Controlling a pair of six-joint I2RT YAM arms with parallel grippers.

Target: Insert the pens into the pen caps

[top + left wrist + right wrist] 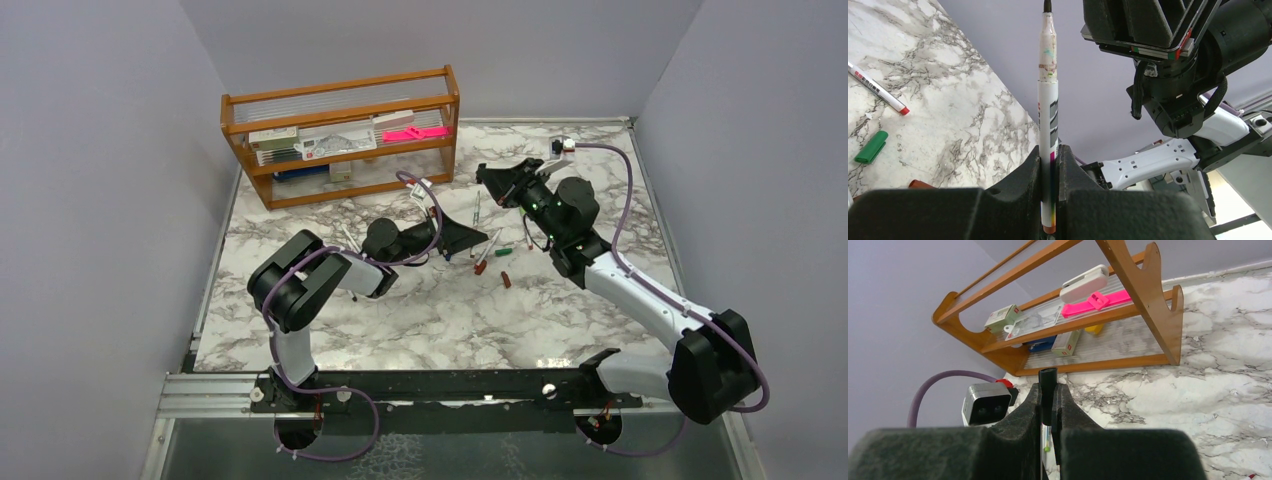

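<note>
The left gripper (1050,152) is pinched tight on a white marker pen (1048,100), whose bare dark tip points up towards the right arm. Just past it on the marble table (948,100) lie a green cap (870,147) and a red-ended pen (878,89). Farther out, the right gripper (1048,390) is clamped on a small dark cap (1048,377), with the wooden rack (1128,315) beyond.
</note>
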